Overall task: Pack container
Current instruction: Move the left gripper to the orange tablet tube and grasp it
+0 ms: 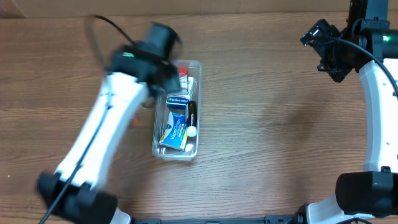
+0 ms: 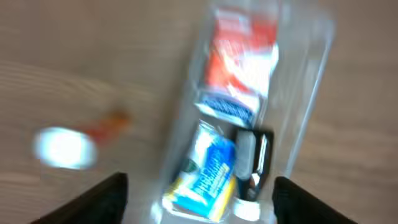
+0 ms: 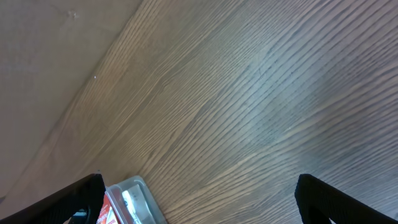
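The container (image 1: 197,107) is a clear long bin at mid-table. It holds a red and white box (image 1: 185,78), a blue box (image 1: 177,101), a blue and yellow box (image 1: 175,132) and a black item with a white tip (image 1: 193,118). My left gripper (image 1: 155,84) is blurred, above the bin's far left corner. In the left wrist view the left gripper (image 2: 199,205) is open and empty over the container (image 2: 311,93). My right gripper (image 1: 326,50) is at the far right, open and empty (image 3: 199,199). The container's corner (image 3: 134,186) shows in the right wrist view.
A small orange thing (image 1: 132,122) lies on the wooden table just left of the bin. It also shows in the left wrist view (image 2: 112,123), with a blurred white blob (image 2: 62,148) beside it. The left arm (image 1: 106,130) crosses the table's left half.
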`<state>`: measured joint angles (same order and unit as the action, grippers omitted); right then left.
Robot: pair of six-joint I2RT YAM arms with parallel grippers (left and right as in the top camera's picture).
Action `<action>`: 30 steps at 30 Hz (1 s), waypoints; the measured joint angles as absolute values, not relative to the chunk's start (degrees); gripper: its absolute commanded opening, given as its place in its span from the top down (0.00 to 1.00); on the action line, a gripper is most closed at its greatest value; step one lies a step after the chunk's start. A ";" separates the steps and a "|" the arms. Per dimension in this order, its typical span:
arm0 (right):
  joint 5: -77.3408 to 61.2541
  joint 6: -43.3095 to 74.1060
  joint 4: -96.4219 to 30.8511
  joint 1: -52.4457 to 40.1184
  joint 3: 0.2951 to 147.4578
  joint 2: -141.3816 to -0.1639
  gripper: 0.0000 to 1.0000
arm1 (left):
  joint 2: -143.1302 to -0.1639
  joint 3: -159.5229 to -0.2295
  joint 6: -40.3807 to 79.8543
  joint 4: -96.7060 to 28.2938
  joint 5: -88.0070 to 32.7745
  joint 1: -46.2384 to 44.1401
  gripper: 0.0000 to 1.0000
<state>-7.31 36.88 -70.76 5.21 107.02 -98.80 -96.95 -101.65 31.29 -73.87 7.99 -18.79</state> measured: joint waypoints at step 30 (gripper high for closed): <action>-7.31 36.86 -70.78 5.21 107.02 -98.80 0.00 | -111.72 -97.51 15.81 -82.28 1.30 0.56 0.56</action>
<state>-7.31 36.86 -70.78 5.21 107.02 -98.80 -111.72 -97.51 15.81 -82.28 1.30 0.56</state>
